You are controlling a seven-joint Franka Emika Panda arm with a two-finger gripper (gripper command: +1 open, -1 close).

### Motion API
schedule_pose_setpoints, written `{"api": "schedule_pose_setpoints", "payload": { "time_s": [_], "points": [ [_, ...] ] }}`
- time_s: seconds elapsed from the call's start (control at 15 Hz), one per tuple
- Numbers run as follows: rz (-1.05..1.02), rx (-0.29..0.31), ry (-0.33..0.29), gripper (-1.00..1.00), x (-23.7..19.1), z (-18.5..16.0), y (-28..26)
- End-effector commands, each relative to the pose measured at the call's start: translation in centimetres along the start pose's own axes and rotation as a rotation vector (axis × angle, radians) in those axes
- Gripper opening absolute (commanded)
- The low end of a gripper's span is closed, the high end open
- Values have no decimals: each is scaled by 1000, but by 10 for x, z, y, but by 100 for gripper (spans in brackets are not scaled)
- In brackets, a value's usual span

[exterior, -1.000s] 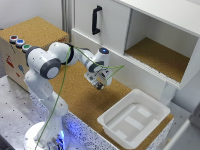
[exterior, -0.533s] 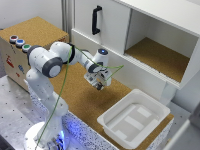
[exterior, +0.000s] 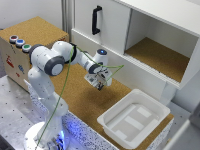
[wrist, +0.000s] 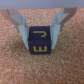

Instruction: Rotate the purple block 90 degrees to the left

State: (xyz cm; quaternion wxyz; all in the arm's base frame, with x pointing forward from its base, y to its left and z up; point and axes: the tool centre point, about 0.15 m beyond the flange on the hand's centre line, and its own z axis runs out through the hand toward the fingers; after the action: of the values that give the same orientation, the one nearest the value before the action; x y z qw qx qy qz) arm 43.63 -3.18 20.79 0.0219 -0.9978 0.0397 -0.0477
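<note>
On the exterior view's left sits a cork-topped box (exterior: 35, 35) carrying three coloured buttons (exterior: 20, 43), well apart from the work and behind the arm's white base; moving rightward, the arm reaches out over the cork floor (exterior: 75, 95) to the gripper (exterior: 99, 85), which hangs low over the cork with a green cable (exterior: 112, 69) looping off its side. In that view the block is too small and too hidden under the fingers to pick out. The wrist view settles it: the purple block (wrist: 39, 41) sits directly between the two pale fingers (wrist: 22, 27), its dark face showing yellow markings, and each finger is closing towards one side of it, so the jaws are not yet tight on the cube. Whether it rests on the cork or is lifted just off it cannot be told. The step in hand seems to be closing the fingers on the block, before the turn itself. To do the turn well, I would keep the squeeze steady and centred so the little cube does not pivot or squirt out, spin the wrist about a vertical line running through the block's middle, and hold the height constant so the underside does not drag on the rough cork. Further to the exterior view's right lie a white tray (exterior: 112, 124) and the open cabinet shelf (exterior: 160, 57), both clear of the gripper's sweep
</note>
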Motion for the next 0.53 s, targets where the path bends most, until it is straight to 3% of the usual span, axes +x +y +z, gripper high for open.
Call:
{"api": "schedule_pose_setpoints", "payload": {
  "time_s": [0.0,0.27,0.47],
  "points": [
    [-211,46,-32,-100,0,-42,-12],
    [-590,82,-79,-100,-12,-63,-18],
    [-923,130,-132,-100,-10,-60,-19]
  ]
}}
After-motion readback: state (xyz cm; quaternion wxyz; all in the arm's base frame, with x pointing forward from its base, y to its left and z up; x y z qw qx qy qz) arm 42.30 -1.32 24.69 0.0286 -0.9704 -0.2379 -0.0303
